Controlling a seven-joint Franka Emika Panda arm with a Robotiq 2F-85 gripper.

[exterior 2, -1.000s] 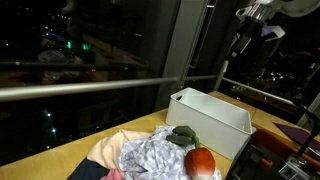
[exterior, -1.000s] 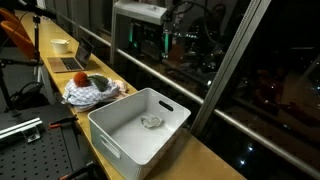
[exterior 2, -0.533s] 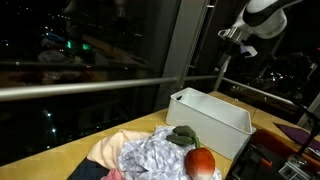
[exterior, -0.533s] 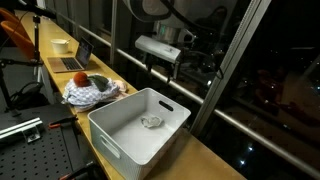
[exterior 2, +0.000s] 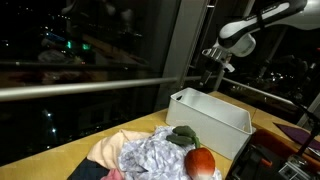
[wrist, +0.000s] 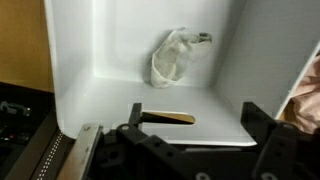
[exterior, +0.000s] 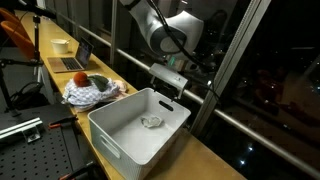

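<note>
The gripper [exterior: 167,89] has come down from the top of the frame to just over the white bin [exterior: 125,142]. It is wide open and empty. A crumpled cloth [exterior: 152,121] lies inside the bin, mid-frame.

bin [wrist: 75,60] cropped in wrist view, clothes pile [exterior 2: 150,158] cut off

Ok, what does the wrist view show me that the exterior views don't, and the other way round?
Wrist view only: the black jaws plainly open, framing the slot handle in a wall of the white rectangular plastic bin. Exterior views only: the heap of patterned cloth beside that bin, a red round object with it, and a laptop further along the wooden counter. Both: the bin and the crumpled pale cloth lying on its floor, apart from the jaws.
</note>
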